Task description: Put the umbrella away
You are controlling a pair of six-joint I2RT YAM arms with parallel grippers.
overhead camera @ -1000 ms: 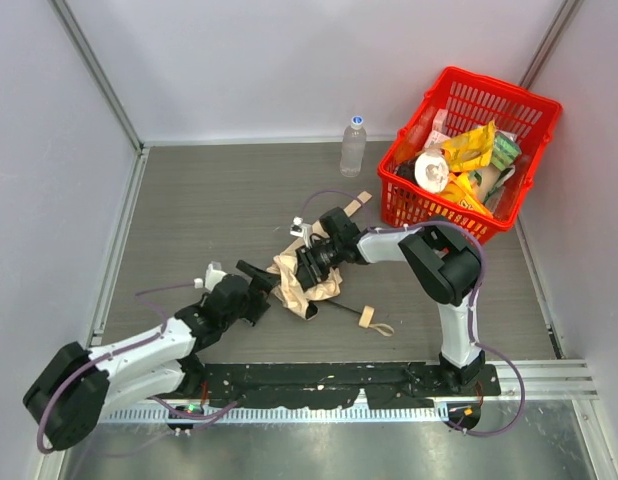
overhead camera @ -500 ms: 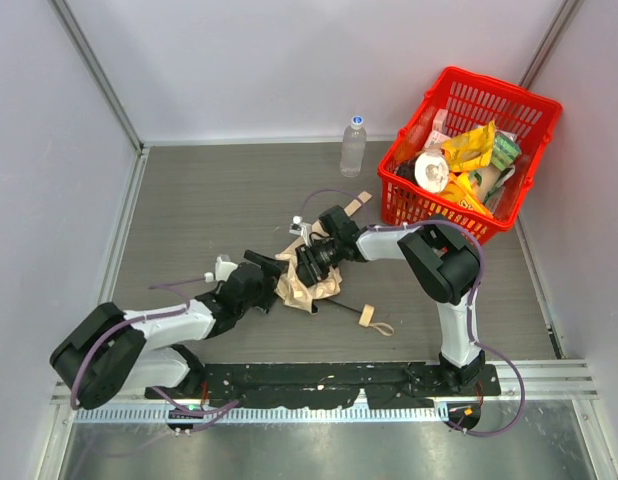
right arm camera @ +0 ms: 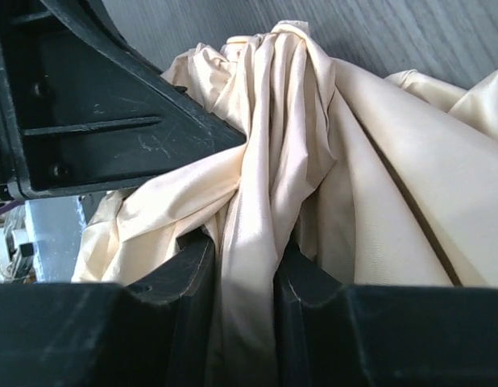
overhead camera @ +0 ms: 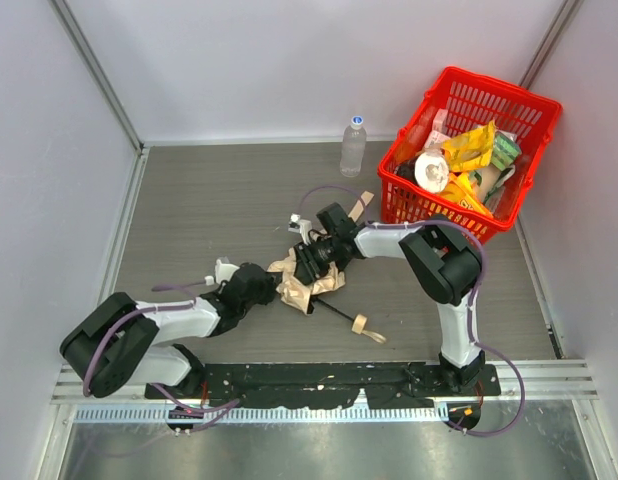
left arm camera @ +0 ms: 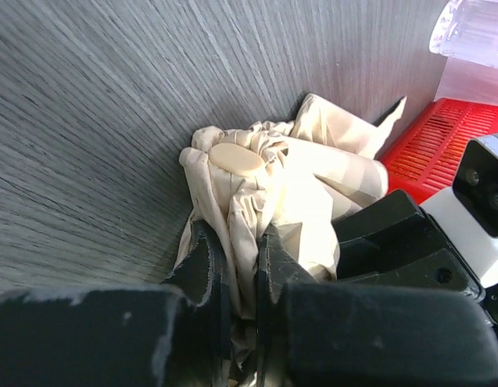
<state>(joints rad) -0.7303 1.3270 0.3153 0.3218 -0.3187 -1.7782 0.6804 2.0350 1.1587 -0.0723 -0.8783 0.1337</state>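
Crumpled cream umbrella point(overhead camera: 311, 282) lies on the worktop point(overhead camera: 209, 200), caught from 2 sides — the left fingers point(left arm camera: 205, 264) pinched shut on a fabric fold, the right fingers point(right arm camera: 191, 270) clamped on another.

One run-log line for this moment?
left gripper: shut on umbrella | right gripper: shut on umbrella | umbrella: bunched on table

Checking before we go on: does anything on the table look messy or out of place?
Yes. The umbrella lies crumpled on the table, its cloth bunched rather than wrapped, its black shaft and handle sticking out toward the near edge. The left gripper and right gripper each pinch a fold of cloth.
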